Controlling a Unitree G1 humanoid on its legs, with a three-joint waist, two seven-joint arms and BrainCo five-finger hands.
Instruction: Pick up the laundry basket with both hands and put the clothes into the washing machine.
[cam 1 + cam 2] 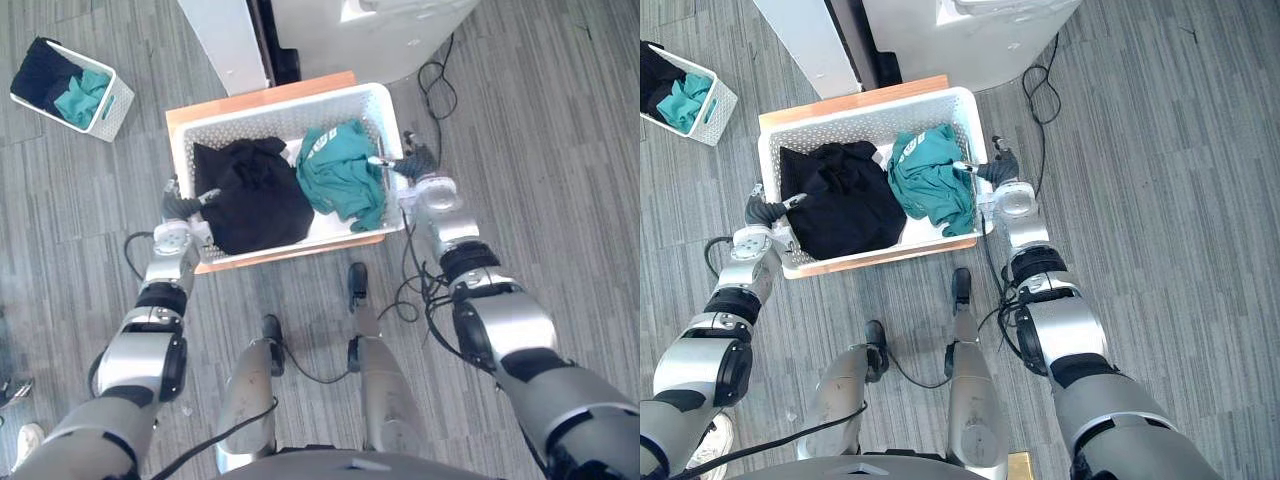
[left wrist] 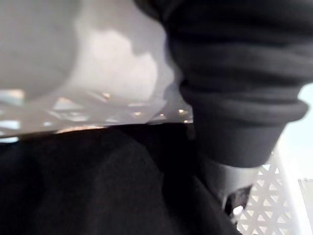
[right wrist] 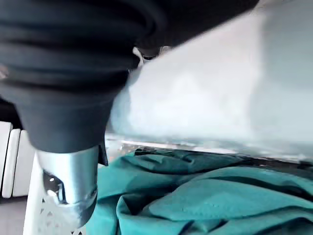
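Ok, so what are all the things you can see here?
laundry basket: one, white, on the wooden board
wooden board: one, light brown, on the floor before the robot
black clothes: one pile, black, left part of the laundry basket
teal clothes: one pile, teal, right part
small basket: one, white, far left, holding dark and teal cloth
washing machine: one, white, beyond the board
floor: grey
left hand: fingers hooked over the basket's left rim
right hand: fingers hooked over its right rim

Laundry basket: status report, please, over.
Left hand on left rim, right hand on right rim. Laundry basket on wooden board, clothes inside. White machine behind.
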